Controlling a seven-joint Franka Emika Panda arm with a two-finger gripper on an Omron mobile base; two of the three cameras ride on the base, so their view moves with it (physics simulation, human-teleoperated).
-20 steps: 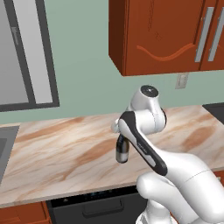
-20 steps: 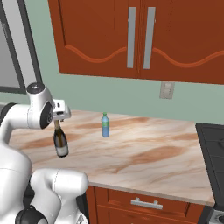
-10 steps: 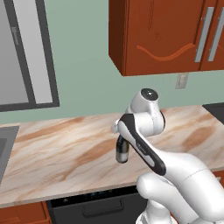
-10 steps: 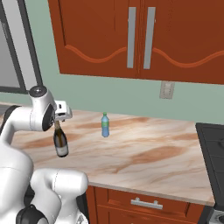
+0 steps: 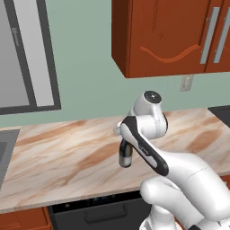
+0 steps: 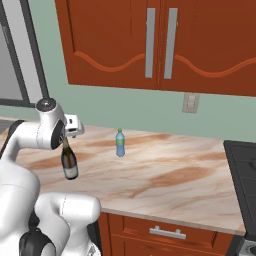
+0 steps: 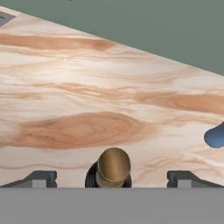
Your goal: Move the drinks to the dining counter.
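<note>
The dark wine bottle with a gold-foil neck stands upright on the marble worktop. My gripper hangs open right above it, pointing down. In the hand view the bottle's gold top sits midway between the two fingertips, with wide gaps on both sides. In the left base view the arm partly hides the wine bottle. The smaller blue bottle stands upright further back toward the wall, also at the right edge of the hand view. The dining counter is out of view.
A sink begins at the worktop's left end and a black stove at its right end. Red-brown wall cabinets hang above. A window is in the back wall, left of the cabinets. A dark appliance front sits under the worktop.
The hand has crept slightly down and sideways over the wine bottle. Both bottles stand where they were, and the jaws have stayed wide.
</note>
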